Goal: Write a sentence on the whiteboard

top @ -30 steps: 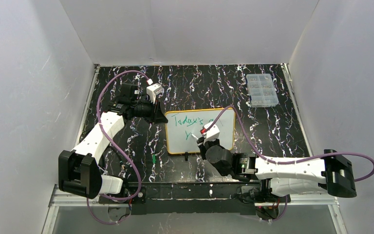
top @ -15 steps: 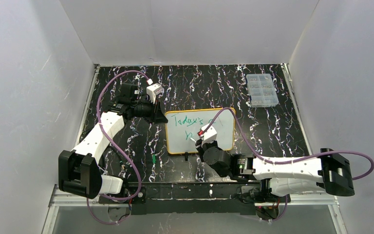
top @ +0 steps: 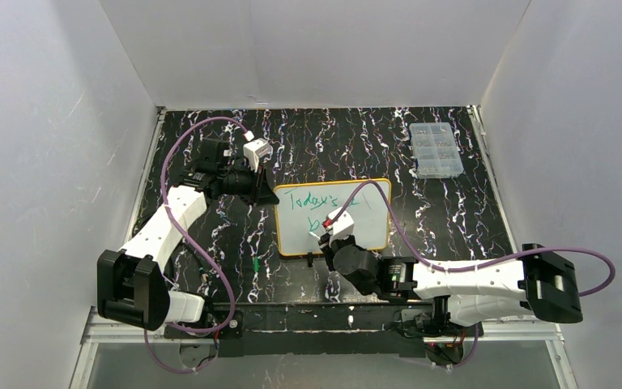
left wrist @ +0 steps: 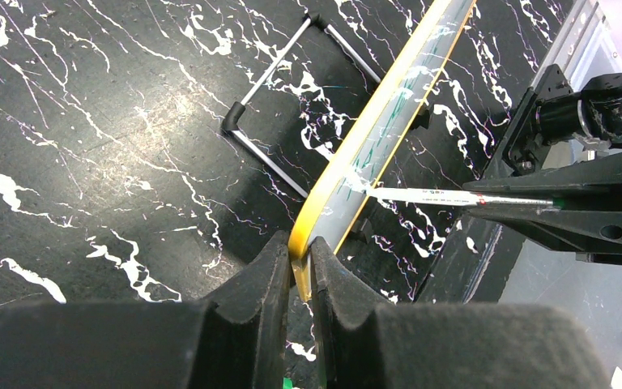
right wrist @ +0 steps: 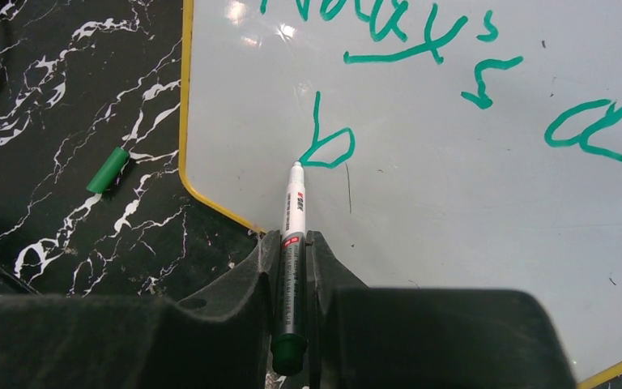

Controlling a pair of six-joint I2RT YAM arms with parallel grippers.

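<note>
Near the middle of the table [top: 453, 215], the whiteboard [top: 300, 231] sat with its frame pinched in the left claw [left wrist: 298, 251], seemingly to steady it, while the right claw [right wrist: 291, 240], clamped on a green marker [right wrist: 293, 203], pressed the tip to the board.

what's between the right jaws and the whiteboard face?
A white marker pen with green end, clamped by jaws of the right gripper, tip touching the yellow-framed whiteboard; right wrist view shows it.
</note>
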